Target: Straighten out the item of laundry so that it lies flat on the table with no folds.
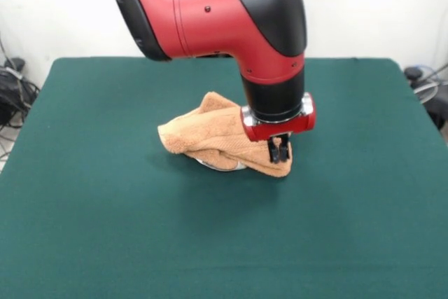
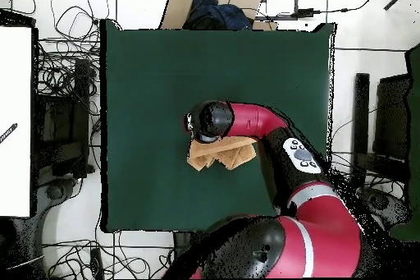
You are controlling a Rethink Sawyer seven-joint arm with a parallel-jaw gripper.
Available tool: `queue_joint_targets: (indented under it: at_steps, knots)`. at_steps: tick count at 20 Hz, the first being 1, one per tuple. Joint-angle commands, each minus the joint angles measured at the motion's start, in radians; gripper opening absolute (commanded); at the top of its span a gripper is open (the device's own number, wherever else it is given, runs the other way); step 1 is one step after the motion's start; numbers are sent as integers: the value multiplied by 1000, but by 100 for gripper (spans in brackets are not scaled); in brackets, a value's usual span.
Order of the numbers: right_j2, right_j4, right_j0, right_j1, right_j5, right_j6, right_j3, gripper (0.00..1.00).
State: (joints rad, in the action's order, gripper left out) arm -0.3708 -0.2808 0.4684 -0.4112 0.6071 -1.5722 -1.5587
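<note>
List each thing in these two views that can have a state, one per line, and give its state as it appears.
towel: crumpled and folded over itself, not flat, resting on the table
end effector: lowered onto the towel's edge; open or shut cannot be told
arm: extended out over the table, wrist pointing straight down
table: green top, carrying the towel and a shiny silver object under it

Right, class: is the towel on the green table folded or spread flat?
Folded. The towel sits bunched on the table, with layers overlapping and one edge raised under the gripper. The overhead view shows only a small crumpled patch.
</note>
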Motion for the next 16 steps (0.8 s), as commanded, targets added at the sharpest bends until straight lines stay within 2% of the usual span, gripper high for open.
queue_joint_targets:
  at_steps: [1,13,14,16]
  knots:
    - [21,-67,-41,-15,-82,-71,-42,0]
    - [41,-75,-42,13,-115,-65,-41,0]
    - [40,-73,-41,15,-113,-64,-40,100]
    - [41,-71,-42,15,-113,-64,-37,100]
